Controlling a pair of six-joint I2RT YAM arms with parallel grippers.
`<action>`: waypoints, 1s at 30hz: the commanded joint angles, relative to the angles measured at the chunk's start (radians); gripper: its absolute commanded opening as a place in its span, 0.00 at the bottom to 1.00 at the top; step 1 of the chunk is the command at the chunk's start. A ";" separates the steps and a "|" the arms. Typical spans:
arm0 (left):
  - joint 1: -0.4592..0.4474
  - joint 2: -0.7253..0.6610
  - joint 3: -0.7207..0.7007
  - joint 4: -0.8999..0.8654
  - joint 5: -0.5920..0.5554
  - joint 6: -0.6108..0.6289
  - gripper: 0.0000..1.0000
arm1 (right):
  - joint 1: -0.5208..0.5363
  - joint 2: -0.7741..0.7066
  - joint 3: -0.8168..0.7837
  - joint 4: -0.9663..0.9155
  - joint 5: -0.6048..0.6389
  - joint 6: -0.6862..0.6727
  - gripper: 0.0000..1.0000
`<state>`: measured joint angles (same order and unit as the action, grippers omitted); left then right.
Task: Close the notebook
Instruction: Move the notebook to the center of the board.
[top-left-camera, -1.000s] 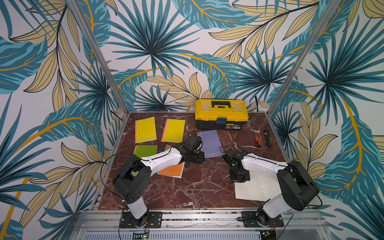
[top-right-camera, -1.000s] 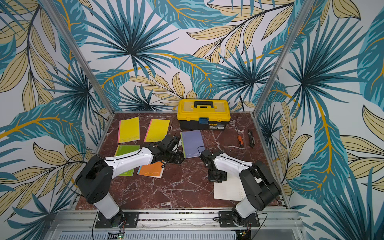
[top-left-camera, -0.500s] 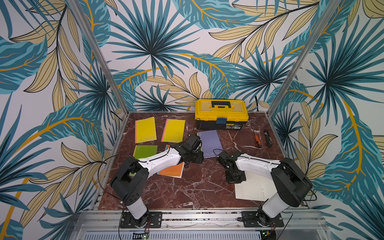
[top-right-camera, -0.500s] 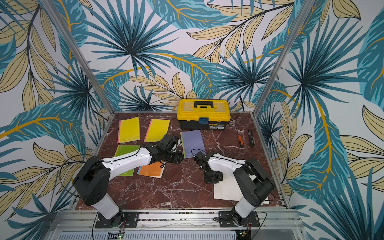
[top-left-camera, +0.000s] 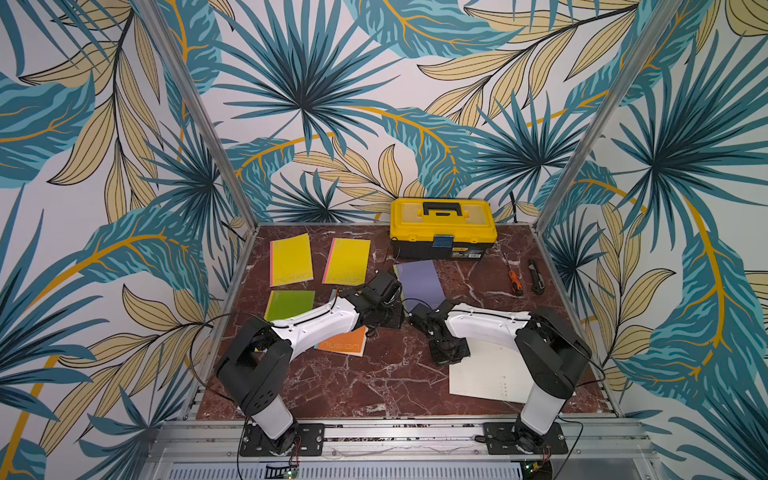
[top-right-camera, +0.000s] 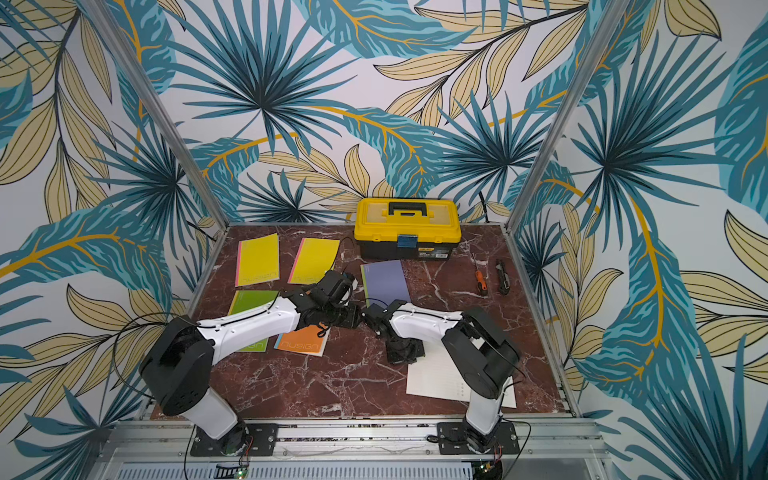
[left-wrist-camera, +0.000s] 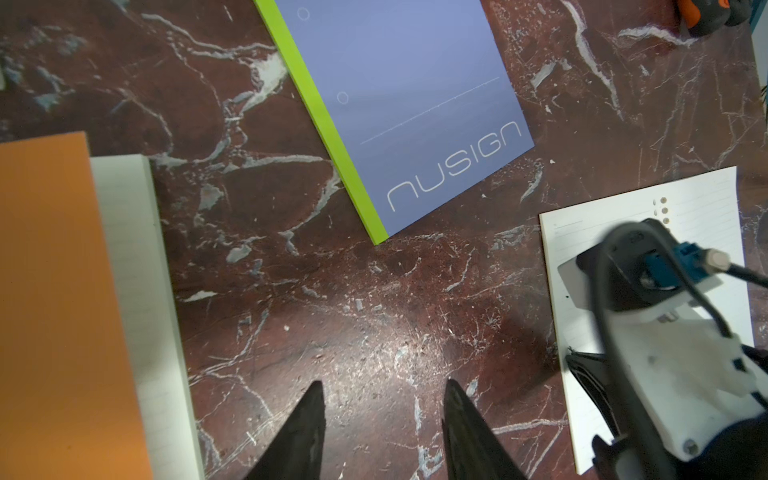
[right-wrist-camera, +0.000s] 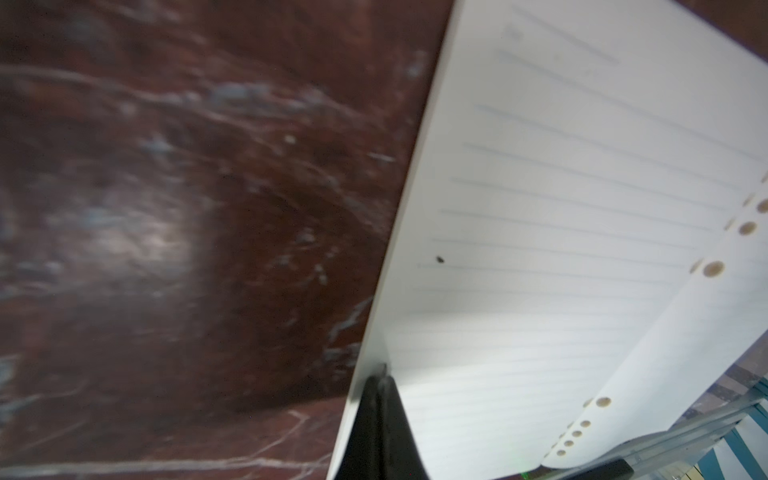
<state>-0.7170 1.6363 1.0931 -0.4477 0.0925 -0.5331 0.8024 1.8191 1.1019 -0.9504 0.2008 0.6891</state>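
Notebook (top-left-camera: 486, 374) shut, purple cover (left-wrist-camera: 415, 104) reads "nusign"

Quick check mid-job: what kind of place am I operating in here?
Most likely a staged robot test cell, not a real room: leaf-print wall panels held in an aluminium frame, a marble-look tabletop, and both arms bolted to a front rail.

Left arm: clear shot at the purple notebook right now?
Probably yes. The left gripper is open over the bare marble table, with the purple notebook lying flat just ahead and nothing between. The right gripper is off to the side, pinching the open notebook.
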 joint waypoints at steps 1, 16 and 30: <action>0.016 -0.044 -0.023 -0.013 -0.018 -0.012 0.48 | 0.068 0.086 0.050 0.112 -0.101 0.017 0.04; 0.113 -0.197 -0.172 -0.047 -0.034 -0.032 0.48 | 0.282 0.316 0.383 0.096 -0.185 -0.031 0.04; 0.058 -0.238 -0.217 -0.039 0.011 -0.088 0.50 | 0.150 -0.076 0.224 0.059 -0.090 -0.048 0.31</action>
<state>-0.6182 1.4117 0.8814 -0.5106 0.0383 -0.5957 1.0138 1.8668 1.3964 -0.9421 0.0727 0.6373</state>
